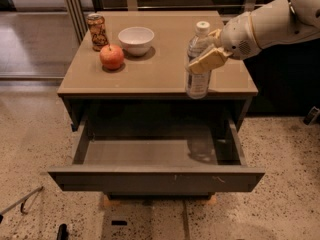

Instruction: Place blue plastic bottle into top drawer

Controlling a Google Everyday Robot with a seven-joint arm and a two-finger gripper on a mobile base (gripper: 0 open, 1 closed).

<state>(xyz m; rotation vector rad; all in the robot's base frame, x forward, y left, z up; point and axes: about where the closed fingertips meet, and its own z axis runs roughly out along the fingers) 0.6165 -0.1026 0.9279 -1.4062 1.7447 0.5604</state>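
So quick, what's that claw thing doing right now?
Gripper: closed on the blue plastic bottle, holding it upright at the tabletop's front right edge, above the open top drawer.

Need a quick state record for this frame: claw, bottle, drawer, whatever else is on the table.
claw: right side, above the table's front right corner, closed around the blue plastic bottle
bottle pose: upright, cap on, at the table front edge
top drawer: pulled open, bottle not in it
other items: can, apple, bowl, grouped back left
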